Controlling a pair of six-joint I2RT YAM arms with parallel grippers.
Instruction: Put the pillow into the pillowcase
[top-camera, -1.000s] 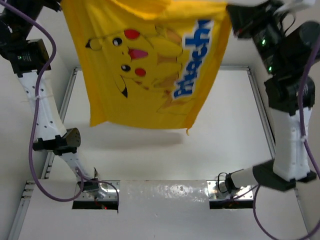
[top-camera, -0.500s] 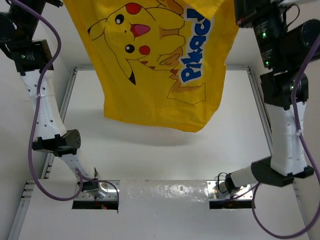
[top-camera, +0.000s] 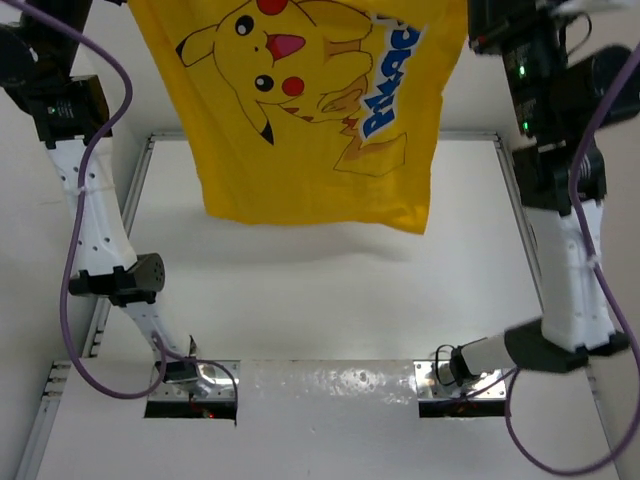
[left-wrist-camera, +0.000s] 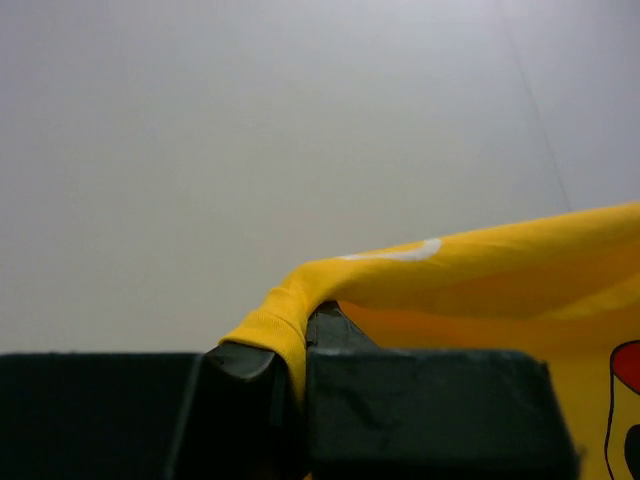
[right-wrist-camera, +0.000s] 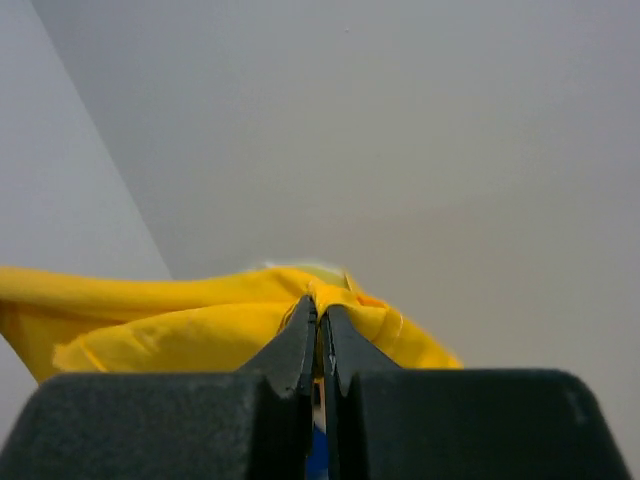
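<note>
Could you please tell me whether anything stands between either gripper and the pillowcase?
Nothing visible does. The left gripper and the right gripper are each shut directly on the upper edge of the pillowcase, which hangs above the table. No pillow is in view.

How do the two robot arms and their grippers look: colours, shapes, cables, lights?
The left arm and the right arm have white links with black joint housings. A purple cable runs along each arm. Small green lights glow on the right arm's black upper part. The left gripper and the right gripper have black, blocky fingers.
</note>
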